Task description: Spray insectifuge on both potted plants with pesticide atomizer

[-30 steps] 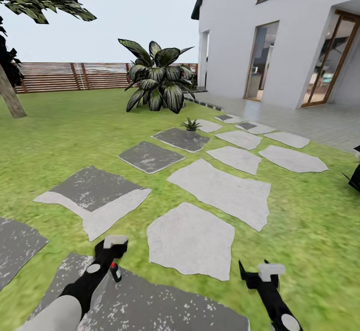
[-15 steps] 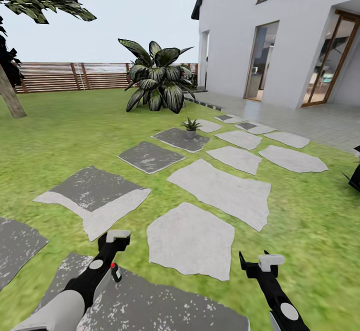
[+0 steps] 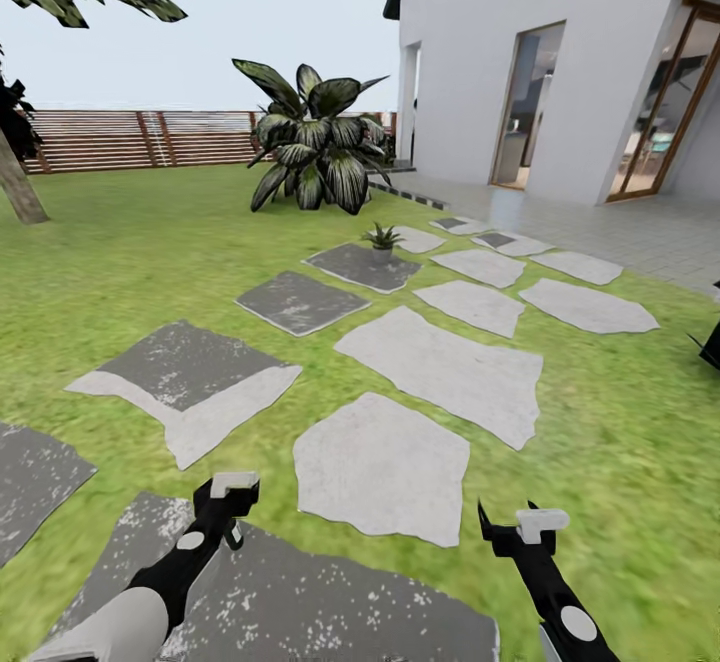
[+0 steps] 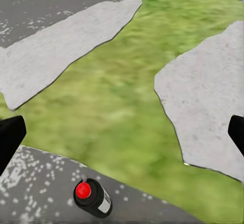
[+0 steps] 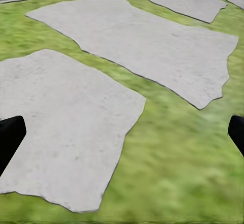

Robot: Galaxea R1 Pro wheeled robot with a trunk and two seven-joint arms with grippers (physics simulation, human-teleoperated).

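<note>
The pesticide atomizer [image 4: 92, 198], a slim dark bottle with a red dot on top, stands on a speckled dark paving stone [image 4: 35, 188]. In the head view it is mostly hidden behind my left gripper [image 3: 228, 504], and only a sliver of the atomizer [image 3: 234, 535] shows. My left gripper [image 4: 123, 135] hovers above it, open and empty. My right gripper [image 3: 515, 529] hangs open over the grass, near a pale stone [image 5: 61, 132]. One potted plant [image 3: 382, 238], a small green rosette, sits far ahead on a dark stone.
Stepping stones [image 3: 440, 367] cross the lawn toward a tiled terrace by the white house [image 3: 560, 62]. A big striped-leaf shrub [image 3: 310, 152] stands beyond the small plant. A tree trunk [image 3: 20, 187] and a wooden fence [image 3: 150, 137] lie at the left. A dark object [image 3: 710, 342] shows at the right edge.
The whole head view has shifted a little, so the camera moved. The left gripper now covers the atomizer's red dot, which showed beside it before. Both grippers stay open.
</note>
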